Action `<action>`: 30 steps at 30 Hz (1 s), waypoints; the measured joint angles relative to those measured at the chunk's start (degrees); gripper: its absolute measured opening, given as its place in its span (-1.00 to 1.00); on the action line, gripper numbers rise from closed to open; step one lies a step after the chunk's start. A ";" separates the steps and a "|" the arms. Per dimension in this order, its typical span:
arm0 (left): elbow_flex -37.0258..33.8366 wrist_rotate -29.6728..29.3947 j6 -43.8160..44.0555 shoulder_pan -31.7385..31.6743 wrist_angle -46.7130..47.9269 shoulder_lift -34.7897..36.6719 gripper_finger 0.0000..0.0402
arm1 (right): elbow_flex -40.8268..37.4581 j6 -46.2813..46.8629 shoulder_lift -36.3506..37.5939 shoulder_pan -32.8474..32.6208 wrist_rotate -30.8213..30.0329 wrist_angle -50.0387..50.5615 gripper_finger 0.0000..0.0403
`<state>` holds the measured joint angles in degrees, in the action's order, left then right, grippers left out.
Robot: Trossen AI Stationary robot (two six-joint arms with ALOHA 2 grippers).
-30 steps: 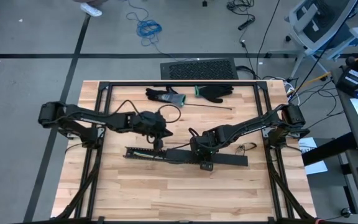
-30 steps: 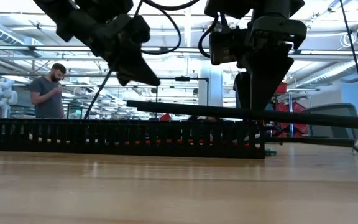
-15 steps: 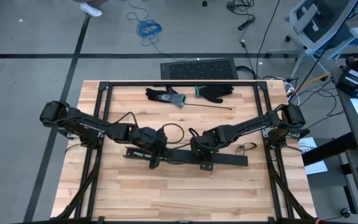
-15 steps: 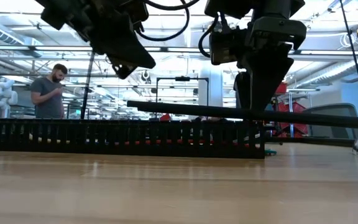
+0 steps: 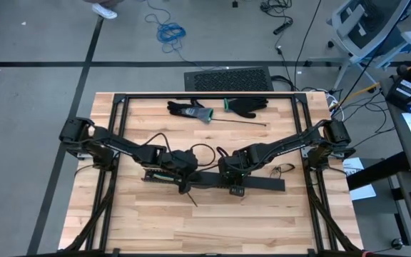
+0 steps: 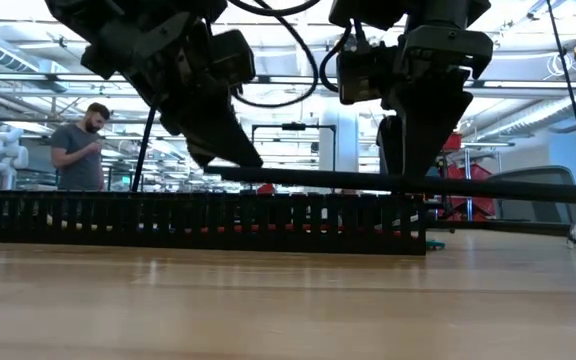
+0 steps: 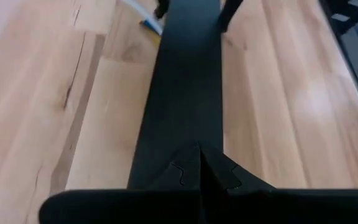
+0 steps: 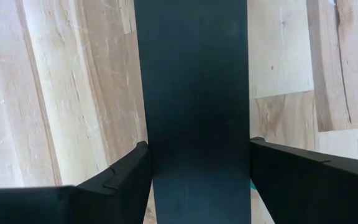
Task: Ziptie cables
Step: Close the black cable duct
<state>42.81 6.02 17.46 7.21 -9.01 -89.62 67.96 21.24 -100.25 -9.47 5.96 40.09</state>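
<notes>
Right gripper (image 5: 235, 187) clamps the duct lid (image 8: 194, 112). Left gripper (image 5: 185, 187), closed and empty, sits beside it. Cables (image 5: 164, 175) below remain untied.

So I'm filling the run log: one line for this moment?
left gripper: shut, over flat black strip | right gripper: clamping strip | slotted duct: on table

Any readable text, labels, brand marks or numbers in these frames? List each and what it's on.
None can be read.
Flat black plastic cover strip, clamped between the right gripper fingers: plain, no print.
Long black slotted plastic duct: no marking visible.
Shut left gripper: no label visible.
Two dark gloves on the light wooden table: any print too small to tell.
</notes>
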 joint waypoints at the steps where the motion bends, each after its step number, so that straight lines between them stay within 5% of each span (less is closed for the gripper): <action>1: 0.00 0.00 0.35 -0.05 0.09 -0.39 -1.00 | 0.00 0.19 0.00 0.00 0.00 -0.01 0.15; 30: -0.02 -0.45 1.43 1.08 2.07 -0.96 -1.00 | 0.00 4.16 0.02 -1.07 -1.66 -3.92 0.15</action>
<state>42.78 5.57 18.89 8.29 -6.94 -90.59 67.96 25.39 -100.22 -10.55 4.30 36.17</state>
